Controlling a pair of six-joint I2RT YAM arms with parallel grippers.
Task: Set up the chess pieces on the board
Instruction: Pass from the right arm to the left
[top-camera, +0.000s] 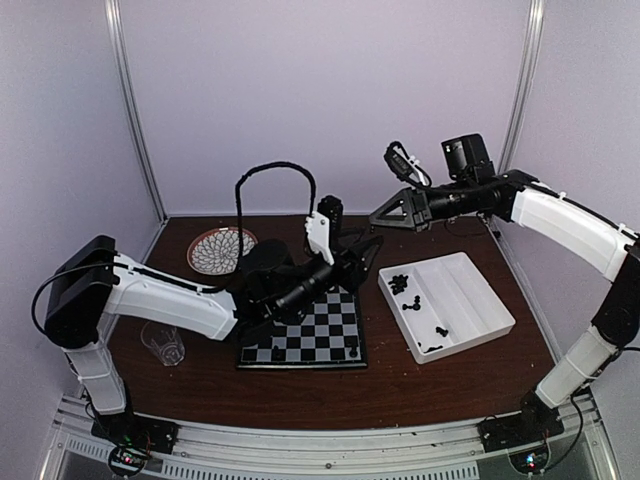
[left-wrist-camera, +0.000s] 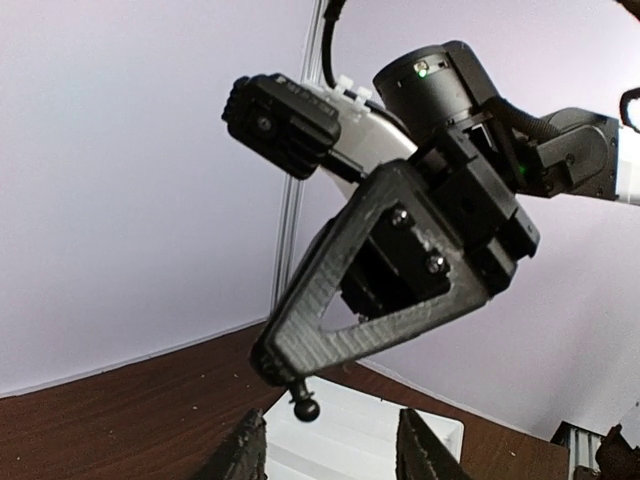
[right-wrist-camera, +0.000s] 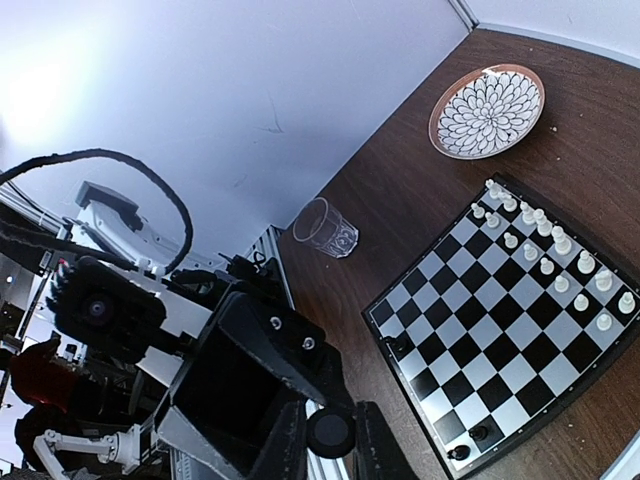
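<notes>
My right gripper (top-camera: 378, 217) hangs in the air behind the board (top-camera: 300, 340), shut on a small black chess piece (left-wrist-camera: 305, 405). In the right wrist view the piece's round base (right-wrist-camera: 330, 432) sits between the two fingers. My left gripper (left-wrist-camera: 335, 452) is raised just below it, open, one finger on each side under the piece and not touching it. White chess pieces (right-wrist-camera: 545, 245) fill the board's (right-wrist-camera: 500, 330) far rows. A few black ones (right-wrist-camera: 480, 433) stand at its near edge.
A white compartmented tray (top-camera: 470, 300) holding loose black pieces (top-camera: 400, 283) sits right of the board. A round patterned plate (top-camera: 220, 250) lies at the back left. A clear glass (top-camera: 163, 343) stands left of the board.
</notes>
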